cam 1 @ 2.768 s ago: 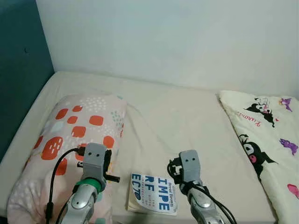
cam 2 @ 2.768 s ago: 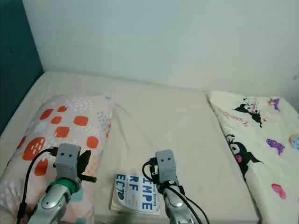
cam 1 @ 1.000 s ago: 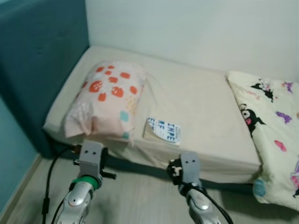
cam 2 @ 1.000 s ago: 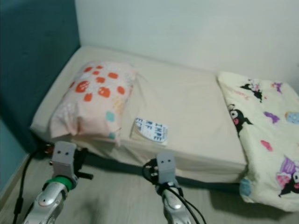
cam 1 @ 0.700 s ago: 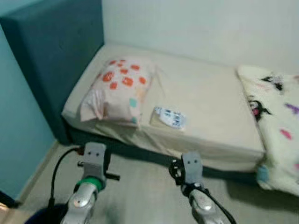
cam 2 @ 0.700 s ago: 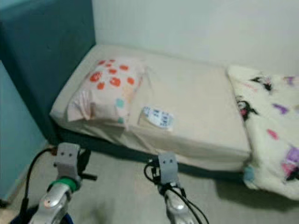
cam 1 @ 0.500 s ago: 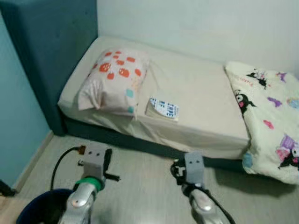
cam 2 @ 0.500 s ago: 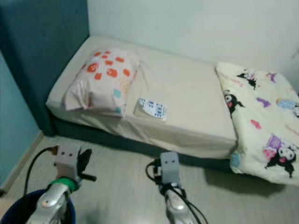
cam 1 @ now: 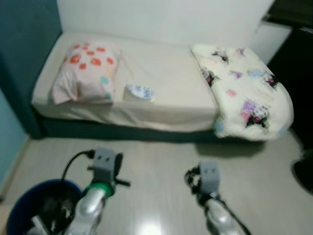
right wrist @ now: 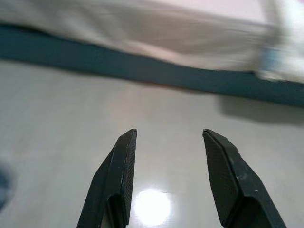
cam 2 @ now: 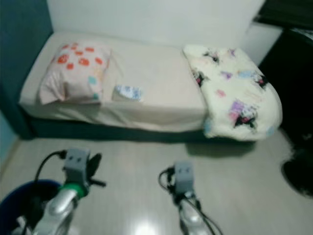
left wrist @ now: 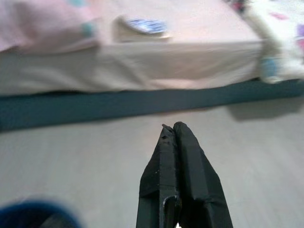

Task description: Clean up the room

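Beyond pale floor [cam 1: 161, 166], bed [cam 1: 146, 105] edge, seemingly blurred.

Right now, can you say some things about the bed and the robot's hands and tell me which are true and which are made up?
1. The pillow with orange spots lies on the bed. True.
2. The book lies on the floor. False: it lies on the bed, beside the pillow.
3. The left gripper is wide open. False: its fingers are pressed together, holding nothing.
4. The right gripper is open over bare floor. True.
5. The cartoon blanket hangs over the bed's edge. True.
6. The blue bin stands on the bed. False: it stands on the floor by the left arm.
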{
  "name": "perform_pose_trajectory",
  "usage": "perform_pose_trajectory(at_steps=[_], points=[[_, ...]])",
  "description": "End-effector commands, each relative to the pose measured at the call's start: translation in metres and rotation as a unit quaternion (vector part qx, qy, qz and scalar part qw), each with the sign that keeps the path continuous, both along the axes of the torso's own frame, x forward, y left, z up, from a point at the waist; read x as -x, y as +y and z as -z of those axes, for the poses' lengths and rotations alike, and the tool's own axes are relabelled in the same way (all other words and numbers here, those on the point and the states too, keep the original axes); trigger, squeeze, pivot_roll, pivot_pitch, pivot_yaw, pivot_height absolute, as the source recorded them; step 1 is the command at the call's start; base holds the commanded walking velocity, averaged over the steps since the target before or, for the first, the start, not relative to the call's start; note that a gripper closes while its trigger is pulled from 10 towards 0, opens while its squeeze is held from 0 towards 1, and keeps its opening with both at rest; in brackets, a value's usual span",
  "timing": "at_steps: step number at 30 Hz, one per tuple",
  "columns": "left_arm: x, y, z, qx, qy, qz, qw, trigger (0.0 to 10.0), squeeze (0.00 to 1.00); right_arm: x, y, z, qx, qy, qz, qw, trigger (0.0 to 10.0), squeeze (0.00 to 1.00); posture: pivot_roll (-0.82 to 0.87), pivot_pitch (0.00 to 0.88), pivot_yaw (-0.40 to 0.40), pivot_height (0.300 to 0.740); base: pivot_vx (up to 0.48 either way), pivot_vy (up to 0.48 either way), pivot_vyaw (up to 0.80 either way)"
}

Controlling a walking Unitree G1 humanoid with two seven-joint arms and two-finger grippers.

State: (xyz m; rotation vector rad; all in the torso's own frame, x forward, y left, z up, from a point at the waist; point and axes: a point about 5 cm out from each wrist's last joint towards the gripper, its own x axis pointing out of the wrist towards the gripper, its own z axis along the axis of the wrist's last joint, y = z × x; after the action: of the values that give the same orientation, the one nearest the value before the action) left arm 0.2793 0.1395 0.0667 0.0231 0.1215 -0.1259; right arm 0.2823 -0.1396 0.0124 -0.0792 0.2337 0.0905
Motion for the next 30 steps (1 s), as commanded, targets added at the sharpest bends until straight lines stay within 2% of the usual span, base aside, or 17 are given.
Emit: perform_pose_trajectory(at_steps=[1,25,29,30], points=[[0.004,-0.003,0.009,0.000,0.023,0.003,1.000,10.0,0.00,0.000,-0.007,0.000,0.011,0.001,0.005,1.000,10.0,0.00,0.03,0.038,-0.057,0.740,0.000,0.000,0.00],[0.005,-0.002,0.012,-0.006,0.026,0.003,1.000,10.0,0.00,0.000,-0.009,-0.001,0.012,-0.006,0.008,1.000,10.0,0.00,0.03,0.039,-0.055,0.740,0.000,0.000,0.00],[0.007,0.000,0.017,-0.017,0.034,0.008,0.999,10.0,0.00,0.001,-0.009,0.000,0.016,-0.002,0.005,1.000,10.0,0.00,0.03,0.039,-0.054,0.740,0.000,0.000,0.00],[0.007,0.000,0.020,-0.033,0.038,0.015,0.999,10.0,0.00,0.001,-0.010,0.001,0.017,-0.001,0.003,1.000,10.0,0.00,0.02,0.039,-0.055,0.740,0.000,0.000,0.00]])
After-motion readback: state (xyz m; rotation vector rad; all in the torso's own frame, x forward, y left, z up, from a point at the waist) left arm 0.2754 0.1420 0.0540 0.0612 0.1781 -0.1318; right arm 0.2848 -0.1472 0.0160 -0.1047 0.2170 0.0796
